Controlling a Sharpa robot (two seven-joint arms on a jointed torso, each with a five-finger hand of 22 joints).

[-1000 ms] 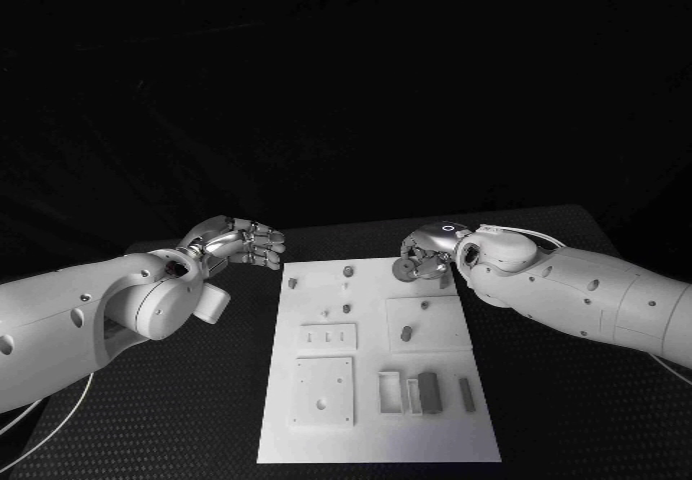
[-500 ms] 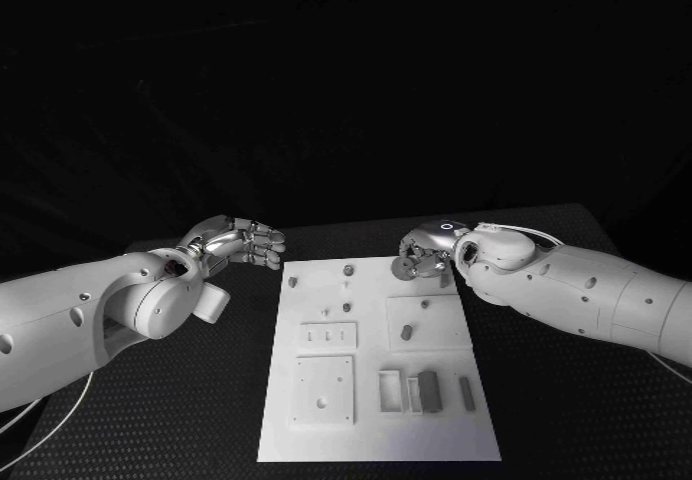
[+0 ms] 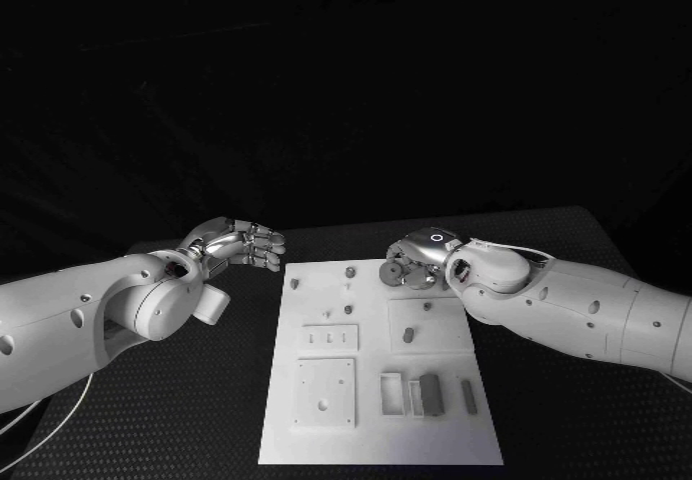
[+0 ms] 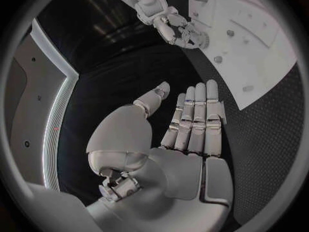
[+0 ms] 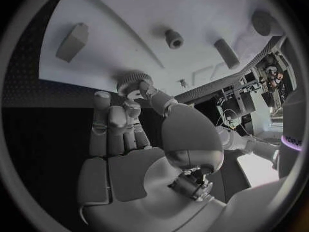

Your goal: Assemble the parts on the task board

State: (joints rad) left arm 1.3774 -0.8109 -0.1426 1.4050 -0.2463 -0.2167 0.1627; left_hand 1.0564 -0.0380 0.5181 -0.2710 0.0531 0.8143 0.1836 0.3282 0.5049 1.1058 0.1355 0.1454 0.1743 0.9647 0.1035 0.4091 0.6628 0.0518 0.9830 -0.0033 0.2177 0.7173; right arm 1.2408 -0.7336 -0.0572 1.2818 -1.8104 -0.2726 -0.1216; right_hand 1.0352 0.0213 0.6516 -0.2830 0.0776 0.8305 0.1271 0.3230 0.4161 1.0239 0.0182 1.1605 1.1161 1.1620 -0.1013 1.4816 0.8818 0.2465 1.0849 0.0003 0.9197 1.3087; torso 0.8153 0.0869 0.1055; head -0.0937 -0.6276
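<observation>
Left hand (image 3: 238, 243): we find it raised over the black table (image 3: 173, 400), just off the far left corner of the task board; in its own wrist view the fingers (image 4: 195, 119) lie straight and side by side, the thumb held apart, and nothing is in the palm.
Task board (image 3: 372, 445): a white plate lying flat mid-table, its long side running away from the robot, between the two arms.
Pegs (image 3: 349, 271): we count a few small grey parts standing in the board's far half, on its left and middle.
Socket plates (image 3: 329, 338): raised white blocks on the near left half of the board, one with a row of slots, one below it with several holes.
Bars (image 3: 428, 393): grey upright parts near the board's near right edge, set beside a white frame.
Gear (image 5: 133, 83): a small toothed grey wheel, pinched between the right thumb and fingertips at the board's far right corner; whether it touches the board we cannot tell.
Right hand (image 3: 413, 262): over that far right corner, fingers drawn in around the gear.
</observation>
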